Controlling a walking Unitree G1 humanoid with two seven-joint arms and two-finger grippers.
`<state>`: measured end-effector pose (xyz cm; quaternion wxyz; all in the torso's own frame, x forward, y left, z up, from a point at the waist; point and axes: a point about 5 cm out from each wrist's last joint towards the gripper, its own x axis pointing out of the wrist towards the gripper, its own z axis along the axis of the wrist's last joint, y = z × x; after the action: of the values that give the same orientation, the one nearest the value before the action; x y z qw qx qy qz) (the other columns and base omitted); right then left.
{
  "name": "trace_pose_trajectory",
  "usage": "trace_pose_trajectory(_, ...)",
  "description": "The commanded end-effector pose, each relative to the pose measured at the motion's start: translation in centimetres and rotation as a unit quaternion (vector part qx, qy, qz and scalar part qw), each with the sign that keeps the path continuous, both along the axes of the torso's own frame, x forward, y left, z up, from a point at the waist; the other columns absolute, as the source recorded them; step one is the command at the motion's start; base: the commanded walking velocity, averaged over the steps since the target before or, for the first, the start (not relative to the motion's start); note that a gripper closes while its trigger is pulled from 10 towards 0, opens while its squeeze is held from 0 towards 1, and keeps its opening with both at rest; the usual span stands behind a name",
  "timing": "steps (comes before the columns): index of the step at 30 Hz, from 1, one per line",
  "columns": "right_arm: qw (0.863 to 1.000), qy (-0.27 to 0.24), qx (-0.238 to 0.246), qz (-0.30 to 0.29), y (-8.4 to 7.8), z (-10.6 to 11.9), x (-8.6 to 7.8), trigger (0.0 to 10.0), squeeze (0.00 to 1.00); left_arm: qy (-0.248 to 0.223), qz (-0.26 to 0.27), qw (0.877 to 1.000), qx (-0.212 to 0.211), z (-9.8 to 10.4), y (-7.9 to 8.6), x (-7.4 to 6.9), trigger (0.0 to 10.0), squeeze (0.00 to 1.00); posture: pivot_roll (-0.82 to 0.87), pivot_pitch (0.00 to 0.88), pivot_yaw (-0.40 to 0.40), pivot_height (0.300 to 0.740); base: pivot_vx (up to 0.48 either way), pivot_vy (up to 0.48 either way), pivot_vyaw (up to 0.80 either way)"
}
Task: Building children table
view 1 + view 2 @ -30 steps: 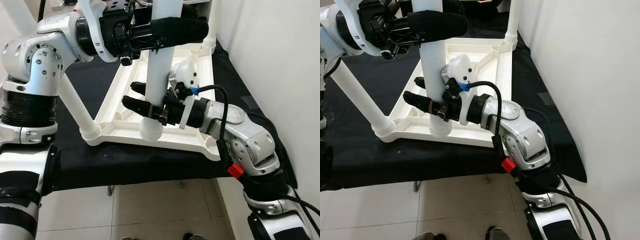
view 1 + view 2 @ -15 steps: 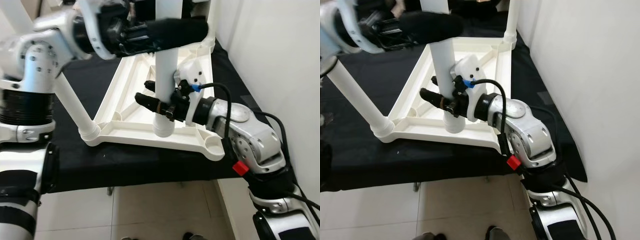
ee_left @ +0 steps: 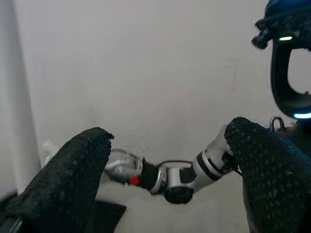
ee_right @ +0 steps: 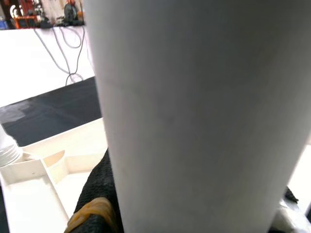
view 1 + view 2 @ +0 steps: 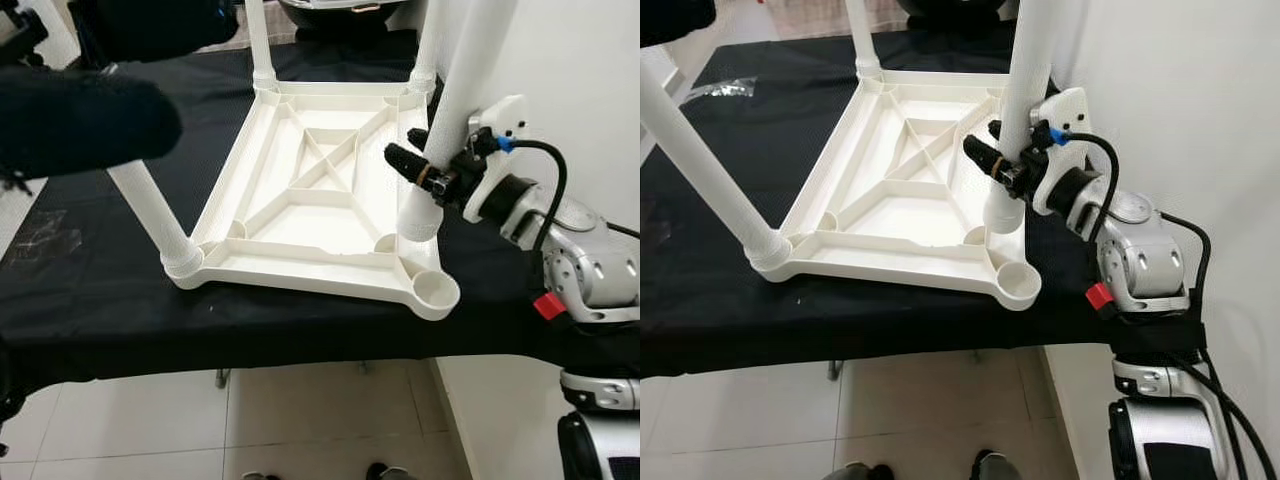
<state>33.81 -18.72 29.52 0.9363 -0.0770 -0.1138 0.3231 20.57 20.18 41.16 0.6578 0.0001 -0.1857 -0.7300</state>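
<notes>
One loose table leg (image 5: 440, 150) sits clamped between right gripper (image 5: 420, 160) fingers, over the upturned tabletop (image 5: 310, 200). Left gripper (image 3: 165, 179) jaws spread wide, holding nothing.

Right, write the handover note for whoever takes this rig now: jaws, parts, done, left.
Right gripper: jaws shut on the loose white leg, its lower end hanging beside the near right corner of the upturned tabletop, not socketed.
Left gripper: jaws open, holding nothing, raised at the left.
Tabletop lies underside up on the black cloth.
Done: near left leg and both far legs stand in their sockets.
Left: seat the held leg in the empty near right socket.
</notes>
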Motion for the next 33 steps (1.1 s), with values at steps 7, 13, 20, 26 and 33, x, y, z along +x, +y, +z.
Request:
trace_pose_trajectory(7,0.971,-0.032,0.019,0.237,-1.6,-0.1,-3.7,10.0,0.00,0.146,0.088,0.983,0.068,-10.7,-2.6,1.0,10.0,0.00,0.00,0.285,0.021,0.740,0.000,0.000,0.00)
trace_pose_trajectory(13,0.957,0.014,-0.027,0.290,-3.7,-0.9,-3.3,10.0,0.00,0.248,0.116,0.954,0.125,-19.6,-6.7,-0.3,10.0,0.00,0.04,0.328,0.022,0.740,0.000,0.000,0.00)
trace_pose_trajectory(20,0.952,0.021,-0.098,0.290,-5.8,0.1,-2.8,10.0,0.00,0.287,0.162,0.936,0.126,-23.2,-7.9,-4.6,10.0,0.00,0.09,0.365,0.045,0.740,0.000,0.000,0.00)
trace_pose_trajectory(26,0.914,-0.019,-0.032,0.403,-4.4,1.6,-4.9,10.0,0.00,0.234,0.207,0.938,0.152,-24.5,-9.1,-7.2,10.0,0.00,0.11,0.376,0.079,0.740,0.000,0.000,0.00)
trace_pose_trajectory(33,0.892,-0.028,0.004,0.450,-3.6,1.5,-6.1,10.0,0.00,0.149,0.273,0.933,0.178,-24.5,-8.9,-6.7,10.0,0.00,0.12,0.378,0.101,0.740,0.000,0.000,0.00)
